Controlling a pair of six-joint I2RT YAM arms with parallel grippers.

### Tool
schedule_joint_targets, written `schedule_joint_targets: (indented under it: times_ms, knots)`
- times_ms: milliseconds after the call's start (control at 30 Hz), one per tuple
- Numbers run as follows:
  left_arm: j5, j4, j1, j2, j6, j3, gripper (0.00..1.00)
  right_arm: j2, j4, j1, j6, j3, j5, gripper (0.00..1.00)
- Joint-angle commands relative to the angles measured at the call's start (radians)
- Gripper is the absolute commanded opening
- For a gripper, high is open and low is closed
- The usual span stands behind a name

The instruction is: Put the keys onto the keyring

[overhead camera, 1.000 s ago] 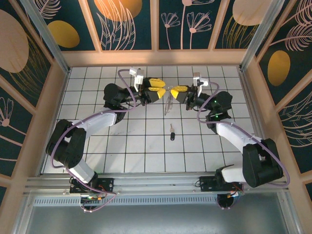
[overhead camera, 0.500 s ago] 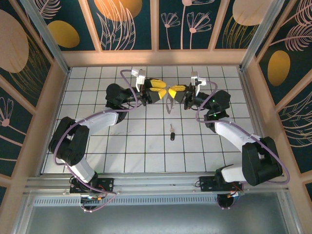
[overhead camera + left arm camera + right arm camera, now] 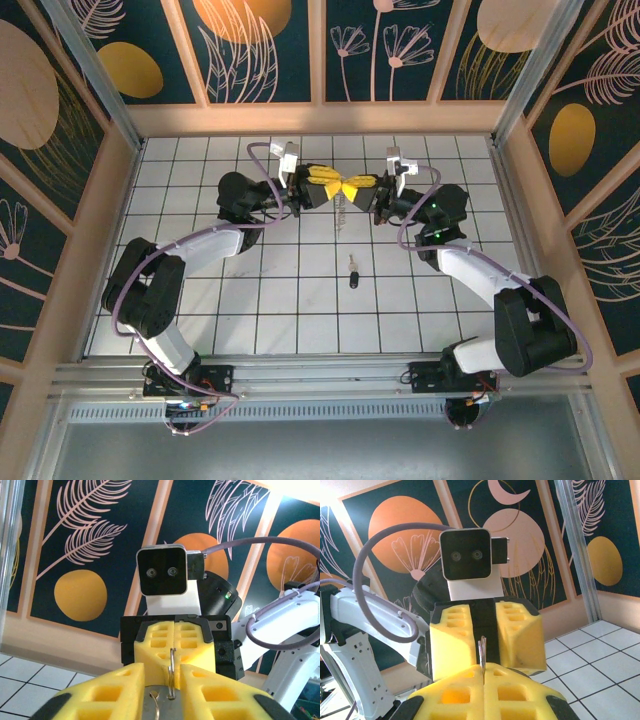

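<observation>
Above the far middle of the tabletop (image 3: 200,300), the left tool (image 3: 336,187) and right tool (image 3: 350,186) met tip to tip, the keyring (image 3: 172,672) between them. One key (image 3: 353,272) lay on the tabletop, nearer the bases.

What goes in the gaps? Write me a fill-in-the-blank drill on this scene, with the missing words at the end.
1. The small slim key with the black head lies on the white tiled ____.
2. The right gripper is shut on the thin silvery metal ____.
3. The pads of the left gripper are coloured ____.
Missing words: table; keyring; yellow.
</observation>
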Motion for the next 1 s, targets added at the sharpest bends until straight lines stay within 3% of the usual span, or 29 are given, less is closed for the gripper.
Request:
schedule_joint_targets:
  times_ms: [0,333,633,767,833,967]
  knots:
    - [0.028,0.057,-0.003,0.009,-0.017,0.031,0.18,0.000,0.043,0.008,-0.005,0.036,-0.002,0.00]
    - [0.057,0.050,-0.014,0.042,-0.020,0.052,0.00,-0.002,0.033,0.010,-0.010,0.038,-0.003,0.00]
    - [0.062,-0.013,-0.020,0.021,0.043,0.044,0.00,-0.013,0.000,0.009,-0.024,0.043,0.008,0.00]
    - [0.032,-0.104,-0.019,-0.026,0.130,0.034,0.00,-0.065,-0.092,-0.020,-0.060,0.023,0.031,0.36]
    - [0.021,-0.181,-0.019,-0.052,0.199,0.036,0.00,-0.113,-0.153,-0.048,-0.084,-0.009,0.036,0.42]
    - [-0.008,-0.329,-0.020,-0.116,0.366,0.031,0.00,-0.248,-0.307,-0.107,-0.144,-0.105,0.076,0.44]
